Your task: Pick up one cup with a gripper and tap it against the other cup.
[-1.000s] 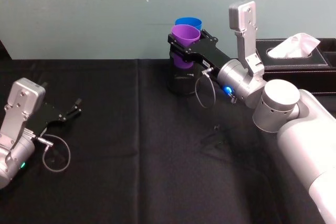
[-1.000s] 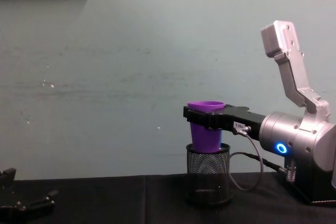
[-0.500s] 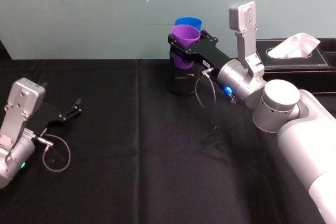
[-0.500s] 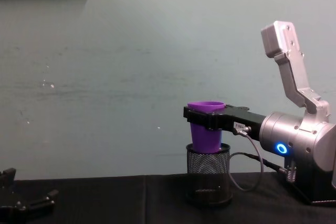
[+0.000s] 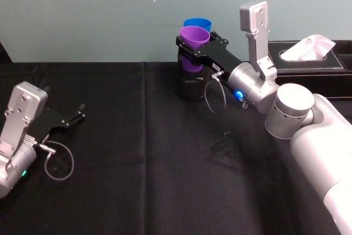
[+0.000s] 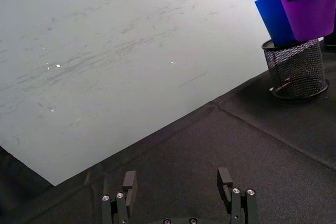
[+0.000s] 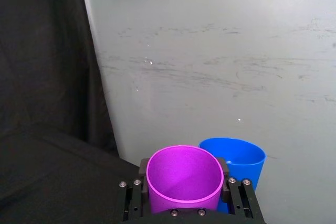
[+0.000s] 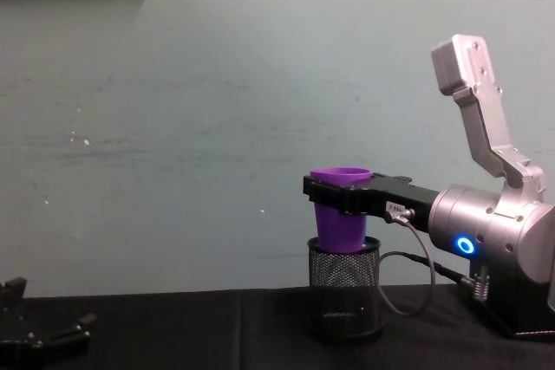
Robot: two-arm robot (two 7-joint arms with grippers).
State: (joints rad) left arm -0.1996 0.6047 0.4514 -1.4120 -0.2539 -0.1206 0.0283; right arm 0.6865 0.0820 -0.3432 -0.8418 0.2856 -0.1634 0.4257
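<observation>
Zero change, R tool (image 5: 193, 49) clamps purple cup (image 5: 195, 36) by blue cup (image 5: 198, 23), L tool (image 5: 78, 113) spread.

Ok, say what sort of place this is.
Probably a lab or office test bench: black cloth-covered table, bare pale wall, black tissue box, black wire-mesh pen holder. Right gripper holds a purple plastic tumbler beside a blue plastic tumbler; left gripper is open at left.

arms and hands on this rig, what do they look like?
Both arms are silver-grey cylindrical links. Right hand and left hand are black with flat jaws. Each wrist carries a silver box bracket and a looped grey cable. Right wrist has a glowing blue ring and a small white label; left wrist a green light.
</observation>
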